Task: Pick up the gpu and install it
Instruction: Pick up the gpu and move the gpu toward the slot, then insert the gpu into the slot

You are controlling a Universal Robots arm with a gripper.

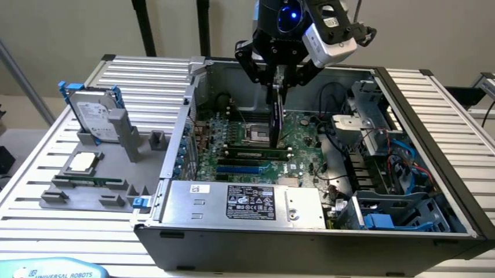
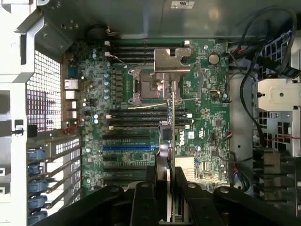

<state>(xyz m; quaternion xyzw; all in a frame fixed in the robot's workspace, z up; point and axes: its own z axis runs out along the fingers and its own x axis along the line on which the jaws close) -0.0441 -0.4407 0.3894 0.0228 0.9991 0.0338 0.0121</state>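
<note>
The gpu (image 1: 274,119) hangs edge-on and upright under my gripper (image 1: 277,86), which is shut on its top edge. The card hovers inside the open computer case (image 1: 433,116), above the green motherboard (image 1: 232,136), near the processor socket (image 1: 257,132). In the wrist view the gpu (image 2: 172,136) appears as a thin vertical line between the black fingers (image 2: 141,200), crossing the dark slots of the motherboard (image 2: 209,117). A blue expansion slot (image 2: 127,147) lies beside the card's lower end. Whether the card touches the board I cannot tell.
A grey fixture (image 1: 93,188) on the slatted table at the exterior view's left holds a silver hard drive in a blue frame (image 1: 97,119) and a square processor chip (image 1: 83,162). A power supply (image 1: 240,202) fills the case's front; cables and drive bays (image 1: 386,156) crowd its right.
</note>
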